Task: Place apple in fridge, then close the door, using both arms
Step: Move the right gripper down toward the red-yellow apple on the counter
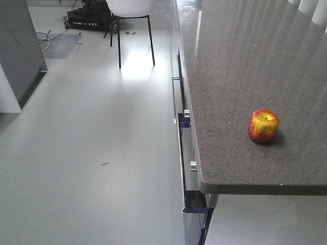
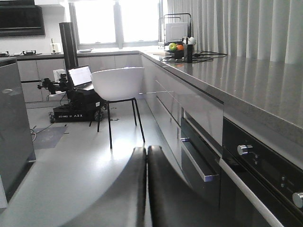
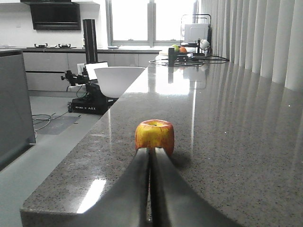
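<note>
The apple (image 1: pixel 263 126), red with yellow patches, sits upright on the grey stone counter (image 1: pixel 240 61) near its front edge. In the right wrist view the apple (image 3: pixel 155 136) lies just beyond my right gripper (image 3: pixel 150 151), which is shut and empty, low over the counter and pointing at it. My left gripper (image 2: pixel 146 149) is shut and empty, above the floor beside the counter's drawer fronts. A dark grey fridge side (image 1: pixel 20 51) shows at far left, also in the left wrist view (image 2: pixel 14 142). I cannot tell its door or inside. Neither arm shows in the front view.
A white chair (image 2: pixel 118 82) on thin black legs stands in the aisle. Black equipment with a laptop (image 2: pixel 75 106) sits on the floor behind it. Oven knobs (image 2: pixel 244 149) and a drawer handle (image 2: pixel 199 163) stick out from the counter front. Fruit and appliances (image 3: pixel 182 49) stand at the counter's far end.
</note>
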`<state>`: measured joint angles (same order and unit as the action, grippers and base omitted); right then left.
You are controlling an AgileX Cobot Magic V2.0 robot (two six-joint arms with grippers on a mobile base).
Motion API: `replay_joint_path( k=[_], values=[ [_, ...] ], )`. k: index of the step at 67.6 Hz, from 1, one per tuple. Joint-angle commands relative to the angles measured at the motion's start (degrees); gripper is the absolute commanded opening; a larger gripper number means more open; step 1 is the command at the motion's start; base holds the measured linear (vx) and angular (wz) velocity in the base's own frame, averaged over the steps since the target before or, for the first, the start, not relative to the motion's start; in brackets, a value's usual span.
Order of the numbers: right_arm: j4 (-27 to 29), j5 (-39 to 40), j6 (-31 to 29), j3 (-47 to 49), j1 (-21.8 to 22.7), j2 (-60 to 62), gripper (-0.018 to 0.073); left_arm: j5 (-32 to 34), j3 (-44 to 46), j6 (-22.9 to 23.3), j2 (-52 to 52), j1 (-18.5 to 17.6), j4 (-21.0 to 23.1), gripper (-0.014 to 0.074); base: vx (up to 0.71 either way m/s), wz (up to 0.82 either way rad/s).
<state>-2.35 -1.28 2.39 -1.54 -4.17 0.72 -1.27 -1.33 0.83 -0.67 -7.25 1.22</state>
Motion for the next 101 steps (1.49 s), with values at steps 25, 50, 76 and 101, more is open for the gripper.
replay_joint_path(
  k=[25, 50, 76, 101],
  values=[
    [-0.62, 4.09, -0.36, -0.63, 0.11, 0.27, -0.0003, 4.18, -0.74, 0.31, -0.78, -0.21, 0.03, -0.0006, 0.00, 0.00],
    [-0.62, 4.09, -0.36, -0.63, 0.11, 0.27, -0.0003, 4.18, -0.74, 0.31, -0.78, -0.21, 0.03, -0.0006, 0.00, 0.00],
    [0.24, 5.07, -0.16, -0.63, 0.11, 0.27, -0.0003, 4.18, -0.74, 0.31, -0.78, -0.21, 0.03, -0.0006, 0.00, 0.00],
    [4.51, -0.24, 0.89, 14.27, 0.17, -8.18, -0.0003, 4.18, -0.74, 0.31, -0.78, -0.21, 0.03, -0.0006, 0.00, 0.00]
  ],
)
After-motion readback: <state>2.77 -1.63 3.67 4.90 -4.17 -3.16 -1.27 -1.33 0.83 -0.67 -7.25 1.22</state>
